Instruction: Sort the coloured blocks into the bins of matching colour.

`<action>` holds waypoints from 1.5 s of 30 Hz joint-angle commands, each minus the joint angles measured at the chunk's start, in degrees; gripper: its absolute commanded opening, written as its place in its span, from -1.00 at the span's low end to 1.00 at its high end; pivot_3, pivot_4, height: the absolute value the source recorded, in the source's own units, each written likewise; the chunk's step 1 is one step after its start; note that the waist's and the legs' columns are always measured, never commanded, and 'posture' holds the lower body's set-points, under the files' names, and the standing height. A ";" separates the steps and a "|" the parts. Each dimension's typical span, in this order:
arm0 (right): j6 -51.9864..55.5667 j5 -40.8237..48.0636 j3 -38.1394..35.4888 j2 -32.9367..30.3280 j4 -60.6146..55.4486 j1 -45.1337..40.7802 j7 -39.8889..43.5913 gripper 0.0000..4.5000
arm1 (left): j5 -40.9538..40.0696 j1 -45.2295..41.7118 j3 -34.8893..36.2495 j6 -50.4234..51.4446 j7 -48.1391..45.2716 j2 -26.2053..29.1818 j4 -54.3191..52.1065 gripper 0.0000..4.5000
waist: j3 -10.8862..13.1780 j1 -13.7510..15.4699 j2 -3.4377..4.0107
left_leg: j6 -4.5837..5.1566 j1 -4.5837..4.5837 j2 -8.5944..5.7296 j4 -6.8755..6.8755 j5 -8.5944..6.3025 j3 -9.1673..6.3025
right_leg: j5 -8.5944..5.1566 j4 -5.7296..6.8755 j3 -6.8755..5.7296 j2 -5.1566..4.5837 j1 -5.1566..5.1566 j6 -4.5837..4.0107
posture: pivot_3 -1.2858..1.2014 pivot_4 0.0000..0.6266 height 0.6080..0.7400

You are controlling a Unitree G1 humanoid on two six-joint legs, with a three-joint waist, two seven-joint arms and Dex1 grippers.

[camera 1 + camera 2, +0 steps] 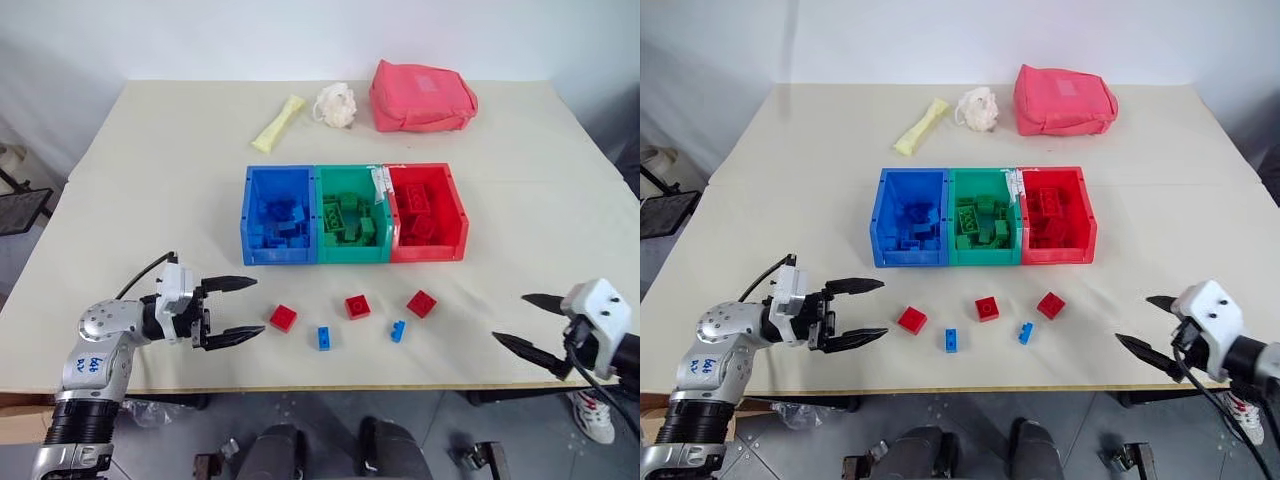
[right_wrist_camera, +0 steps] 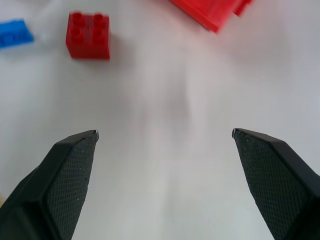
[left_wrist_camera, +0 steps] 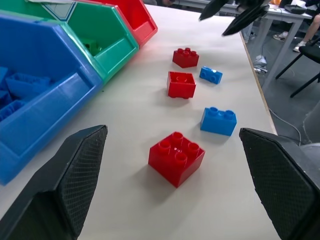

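Three joined bins stand mid-table: blue, green and red, each holding blocks of its own colour. In front of them lie loose blocks: red ones and smaller blue ones. My left gripper is open, level, just left of the nearest red block, holding nothing. My right gripper hangs open and empty at the table's front right, apart from the blocks; a red block lies ahead of it.
A pink fabric pouch, a white puff and a yellow wrapper lie at the back of the table. The front table edge runs just below the loose blocks.
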 commanded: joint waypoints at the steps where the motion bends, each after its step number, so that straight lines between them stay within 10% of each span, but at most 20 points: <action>1: 1.47 1.38 -2.30 -1.15 -4.21 1.49 1.07 1.00 | -0.16 -0.67 0.10 -2.28 -2.13 0.63 1.37 0.99 | 0.00 0.00 0.00 | 0.00 0.00 0.00 0.00 0.00 0.01 | 0.00 0.00 0.02 -0.01 -0.02 0.00 | 0.03 -0.52 1.00; 26: 1.36 -5.95 31.68 4.71 12.79 -30.84 0.70 1.00 | -4.36 13.43 4.15 -1.46 3.43 -0.08 -14.50 0.99 | 0.00 -0.32 -0.01 | -0.09 -0.05 0.13 0.04 -0.05 -0.09 | -0.02 -0.10 0.07 -0.12 -0.02 -0.04 | 0.03 -0.52 1.00; 36: 0.59 -5.88 31.63 7.42 13.10 -31.08 0.18 -0.30 | -4.11 11.55 3.68 -2.57 4.79 -1.33 -13.56 1.00 | 0.00 -0.27 -0.01 | -0.08 -0.04 0.12 0.05 -0.05 -0.07 | -0.02 -0.09 0.00 -0.03 -0.01 -0.04 | 0.03 -0.52 1.00; 45: 1.13 -3.47 25.83 7.72 10.00 -34.75 -3.37 -0.35 | -2.30 7.15 3.71 -4.66 12.37 -6.09 -13.52 1.00 | 0.01 -0.17 0.00 | -0.06 -0.07 0.05 0.07 -0.04 -0.06 | -0.02 -0.09 0.01 -0.03 -0.02 -0.03 | 0.03 -0.52 1.00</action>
